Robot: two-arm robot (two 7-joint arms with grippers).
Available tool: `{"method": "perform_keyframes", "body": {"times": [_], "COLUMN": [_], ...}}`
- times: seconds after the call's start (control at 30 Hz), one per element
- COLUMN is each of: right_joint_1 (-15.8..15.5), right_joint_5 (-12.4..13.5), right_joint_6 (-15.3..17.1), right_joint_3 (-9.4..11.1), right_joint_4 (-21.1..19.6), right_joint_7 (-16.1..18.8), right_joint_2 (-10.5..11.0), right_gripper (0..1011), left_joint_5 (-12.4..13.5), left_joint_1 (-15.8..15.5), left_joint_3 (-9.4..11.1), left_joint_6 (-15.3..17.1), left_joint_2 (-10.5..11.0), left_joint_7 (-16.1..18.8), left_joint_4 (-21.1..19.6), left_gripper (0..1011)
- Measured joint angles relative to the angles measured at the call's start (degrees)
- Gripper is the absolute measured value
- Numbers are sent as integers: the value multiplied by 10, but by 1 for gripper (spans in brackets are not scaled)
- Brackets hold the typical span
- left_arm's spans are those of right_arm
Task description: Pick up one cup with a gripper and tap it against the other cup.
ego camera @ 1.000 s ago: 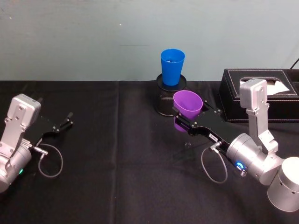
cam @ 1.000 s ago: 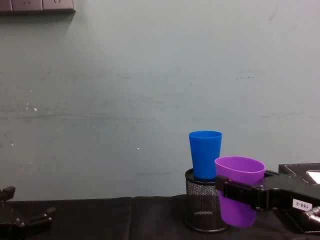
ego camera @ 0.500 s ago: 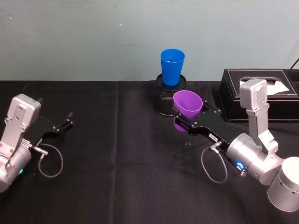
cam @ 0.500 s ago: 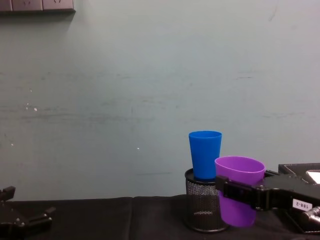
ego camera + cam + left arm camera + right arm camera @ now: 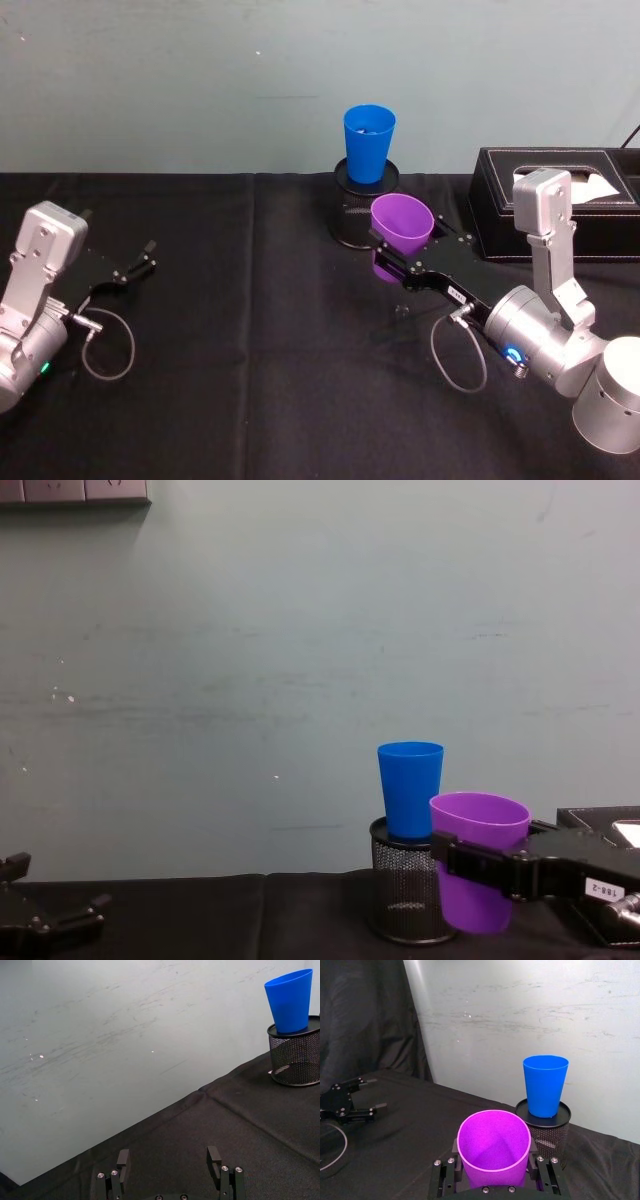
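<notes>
My right hand (image 5: 388,258) pinches the light, probably slippery purple tumbler (image 5: 402,222) below its rim, the blue tumbler (image 5: 368,140) just ahead; my left hand (image 5: 148,256) idles, spread.

From the head camera I see my right gripper (image 5: 384,254) reaching in from the right, fingers clamped on either side of the purple cup (image 5: 402,222), which it holds upright. Just behind the cup stands the black mesh holder (image 5: 352,218) with the blue cup (image 5: 368,142) upright in its top. I cannot tell whether the purple cup touches the holder. A black tissue box (image 5: 500,205) sits to the right. My left gripper (image 5: 137,264) rests low over the black worktop (image 5: 250,340) at far left, jaws spread.
</notes>
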Motion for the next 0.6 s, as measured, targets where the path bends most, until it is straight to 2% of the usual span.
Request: {"method": "perform_keyframes", "body": {"times": [0.6], "right_joint_1": [0], "right_joint_5": [0], "right_joint_6": [0], "right_joint_3": [0], "right_joint_4": [0], "right_joint_7": [0], "right_joint_2": [0], "right_gripper": [726], "left_joint_5": [0], "left_joint_1": [0], "left_joint_3": [0], "left_joint_6": [0], "left_joint_2": [0], "left_joint_7": [0], "left_joint_4": [0], "left_gripper": [1000]}}
